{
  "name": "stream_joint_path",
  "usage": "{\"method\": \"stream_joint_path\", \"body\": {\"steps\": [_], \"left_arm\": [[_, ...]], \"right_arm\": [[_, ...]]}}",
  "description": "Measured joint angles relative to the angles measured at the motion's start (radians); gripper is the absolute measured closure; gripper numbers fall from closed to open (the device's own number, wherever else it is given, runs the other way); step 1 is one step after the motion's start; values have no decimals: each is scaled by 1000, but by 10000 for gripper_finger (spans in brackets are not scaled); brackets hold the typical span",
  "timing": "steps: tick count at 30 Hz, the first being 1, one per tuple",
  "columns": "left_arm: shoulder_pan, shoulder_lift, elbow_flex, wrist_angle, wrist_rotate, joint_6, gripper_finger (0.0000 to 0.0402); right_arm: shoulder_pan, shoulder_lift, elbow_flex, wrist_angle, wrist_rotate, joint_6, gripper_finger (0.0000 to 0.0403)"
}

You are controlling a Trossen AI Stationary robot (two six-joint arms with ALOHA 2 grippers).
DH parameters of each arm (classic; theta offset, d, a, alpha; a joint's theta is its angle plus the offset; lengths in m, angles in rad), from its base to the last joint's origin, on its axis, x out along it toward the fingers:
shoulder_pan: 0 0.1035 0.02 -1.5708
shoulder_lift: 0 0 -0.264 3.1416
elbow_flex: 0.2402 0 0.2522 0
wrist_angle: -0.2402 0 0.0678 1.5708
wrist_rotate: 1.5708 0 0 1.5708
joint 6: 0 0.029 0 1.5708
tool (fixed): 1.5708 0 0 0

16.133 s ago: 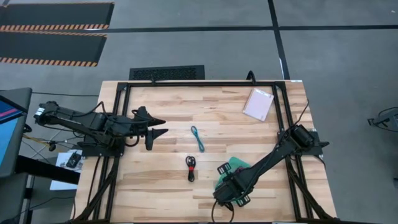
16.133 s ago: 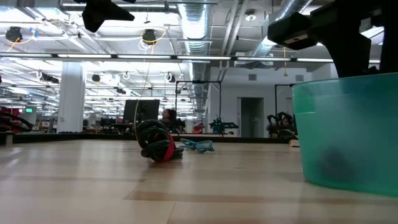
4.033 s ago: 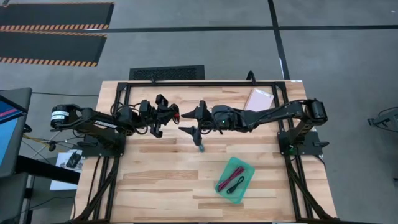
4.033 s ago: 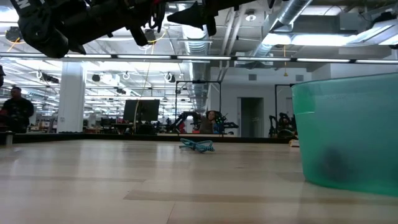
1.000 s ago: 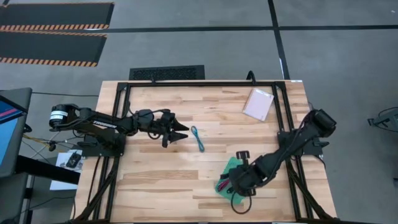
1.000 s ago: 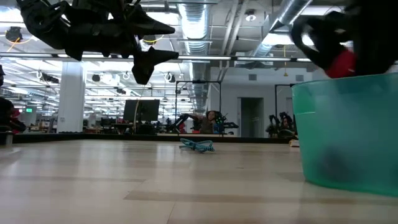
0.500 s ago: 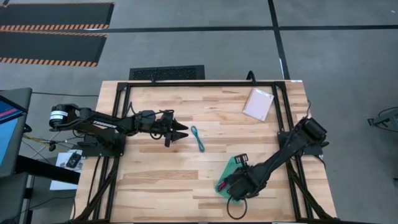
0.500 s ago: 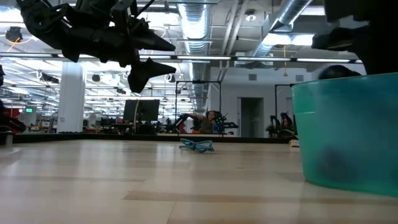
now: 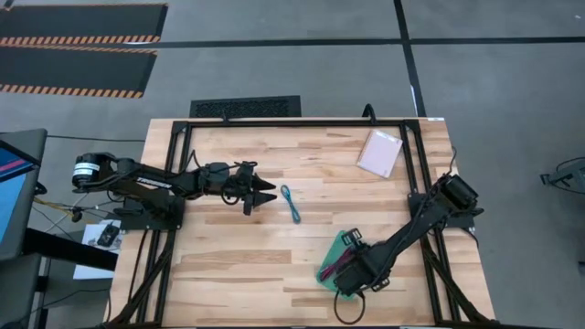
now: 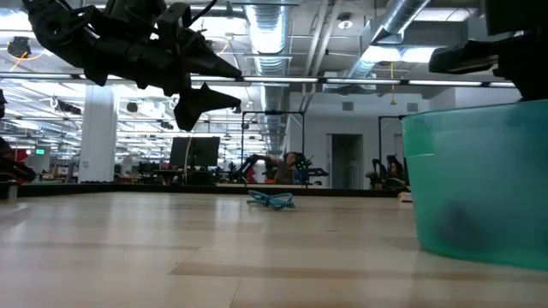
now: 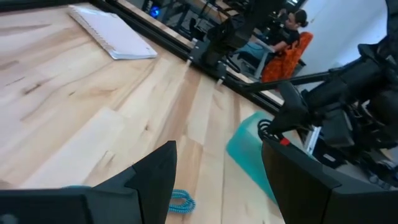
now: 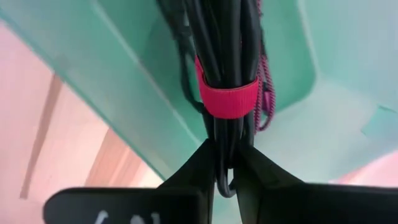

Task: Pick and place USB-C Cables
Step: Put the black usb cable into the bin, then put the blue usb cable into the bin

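Table [image 9: 228,265] of pale wood. Green tray [image 9: 331,259] under right gripper [image 12: 227,163], pinching black cable with red band [image 12: 229,93] (maroon cable [image 12: 265,74] beside it). Left gripper [image 9: 266,195], fingers spread, just beside teal cable [image 9: 291,203] lying mid-table.

My right gripper [image 9: 352,274] has lowered the black, red-banded coiled cable [image 12: 225,87] into the translucent green rectangular tray [image 9: 335,249], lower right.
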Motion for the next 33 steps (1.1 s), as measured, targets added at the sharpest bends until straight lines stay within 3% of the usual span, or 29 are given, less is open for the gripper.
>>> {"method": "stream_joint_path", "body": {"steps": [16,22,29,33], "left_arm": [[-2,0,0,-88,19,-14,178],[-17,0,37,-144,32,142,178],[-52,52,258,-485,-37,442,178],[-49,141,375,-627,-12,650,178]], "right_arm": [[-20,0,0,23,-34,-77,254],[-63,-1,94,-48,-72,-29,214],[-95,-2,274,-162,-78,67,191],[-83,-2,344,-173,-81,144,191]]}}
